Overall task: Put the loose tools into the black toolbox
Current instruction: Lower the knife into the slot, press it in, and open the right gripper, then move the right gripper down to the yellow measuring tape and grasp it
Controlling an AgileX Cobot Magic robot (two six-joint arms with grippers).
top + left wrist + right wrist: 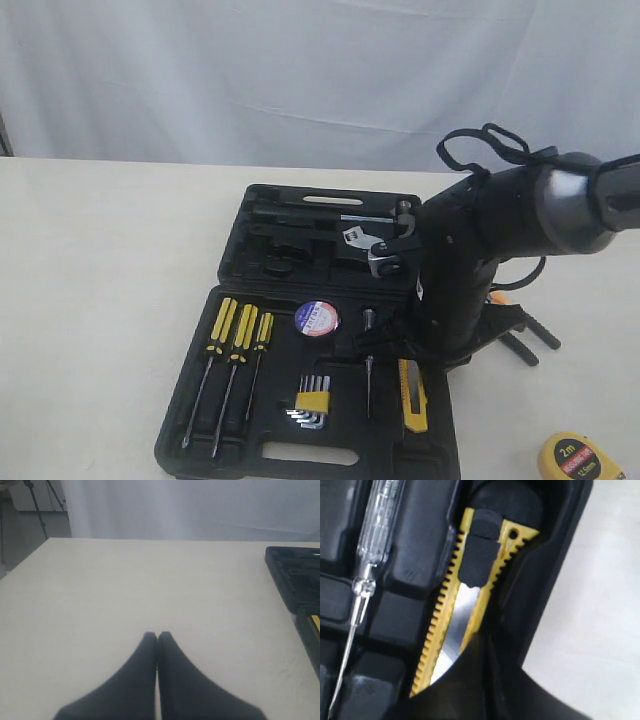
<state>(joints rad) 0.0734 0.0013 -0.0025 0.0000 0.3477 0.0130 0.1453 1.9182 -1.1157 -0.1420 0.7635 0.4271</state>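
The black toolbox [190, 440] lies open on the table. A black tape roll [316, 318] with a white-blue-red label sits in its near half. The yellow-black utility knife [412, 396] lies in a recess at the right of that half. My right gripper [482, 640] is shut, and its tips rest over the utility knife [470, 600] with nothing between them. The yellow tape measure [580, 458] is on the table at the near right. The pliers [525, 338] lie on the table beyond my right arm, mostly hidden. My left gripper [157, 636] is shut over bare table.
Three yellow-black screwdrivers [236, 335], a hex key set [312, 400] and a clear-handled tester screwdriver [372, 525] sit in the near half. A wrench [358, 243] lies in the far half. The toolbox corner [295, 575] shows in the left wrist view.
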